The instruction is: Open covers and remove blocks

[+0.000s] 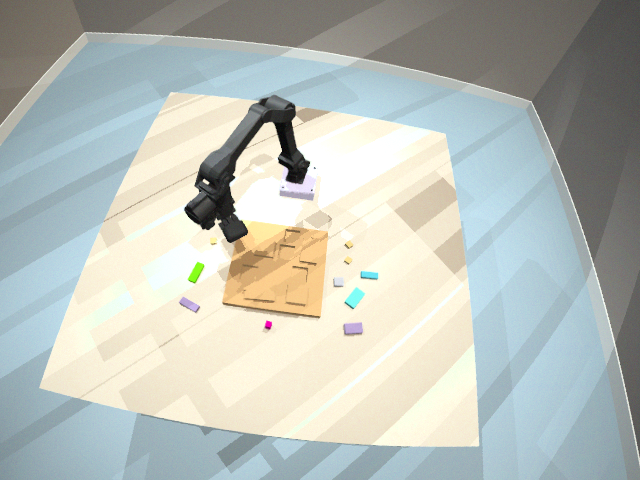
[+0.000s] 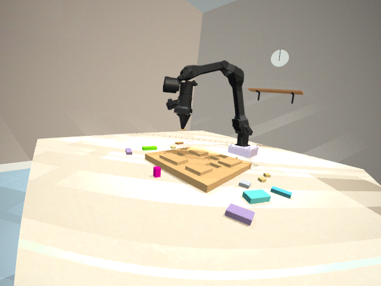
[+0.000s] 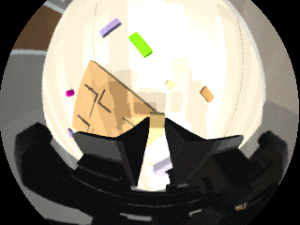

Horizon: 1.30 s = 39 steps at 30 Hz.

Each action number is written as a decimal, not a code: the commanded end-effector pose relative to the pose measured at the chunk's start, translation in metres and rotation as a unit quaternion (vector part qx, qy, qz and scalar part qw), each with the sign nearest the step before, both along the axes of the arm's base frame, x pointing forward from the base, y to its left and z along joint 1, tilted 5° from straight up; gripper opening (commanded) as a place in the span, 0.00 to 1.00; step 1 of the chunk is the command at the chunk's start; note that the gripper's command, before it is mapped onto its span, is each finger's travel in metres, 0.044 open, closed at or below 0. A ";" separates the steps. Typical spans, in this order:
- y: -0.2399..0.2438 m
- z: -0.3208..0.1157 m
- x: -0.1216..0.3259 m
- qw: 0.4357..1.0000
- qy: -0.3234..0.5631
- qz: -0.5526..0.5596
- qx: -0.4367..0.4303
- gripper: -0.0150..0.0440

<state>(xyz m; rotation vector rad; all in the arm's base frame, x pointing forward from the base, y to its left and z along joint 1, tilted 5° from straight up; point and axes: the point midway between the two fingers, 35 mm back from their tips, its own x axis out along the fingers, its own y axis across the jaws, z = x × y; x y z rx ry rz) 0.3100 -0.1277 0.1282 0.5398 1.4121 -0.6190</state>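
Note:
My gripper (image 2: 183, 127) (image 3: 157, 120) is shut on a small tan block (image 3: 157, 118), high above the table near the board's left side in the top view. The wooden board (image 1: 232, 298) (image 2: 206, 187) (image 3: 98, 77) has several raised wood-coloured covers and recesses; the arm's shadow blurs their edges. Left of it lie a green block (image 1: 195, 272), a purple block (image 1: 189, 304) and a small yellow block (image 1: 213, 240). A magenta block (image 1: 268, 324) stands before it. An orange block (image 2: 178, 142) (image 3: 206, 94) lies farther out, hidden in the top view.
Right of the board lie two small yellow blocks (image 1: 348, 244) (image 1: 348, 260), a grey block (image 1: 338, 281), a blue block (image 1: 369, 275), a teal block (image 1: 354, 298) and another purple block (image 1: 353, 328). The arm's pale base (image 1: 297, 192) (image 2: 243, 150) stands behind the board.

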 end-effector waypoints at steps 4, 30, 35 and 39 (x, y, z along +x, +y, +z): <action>-0.022 0.003 -0.017 1.000 -0.004 0.002 -0.001 0.39; -0.067 -0.009 -0.051 1.000 -0.003 0.002 -0.005 0.39; -0.068 -0.017 -0.050 1.000 -0.003 0.002 -0.005 0.39; -0.069 -0.024 -0.049 1.000 -0.003 0.002 -0.005 0.39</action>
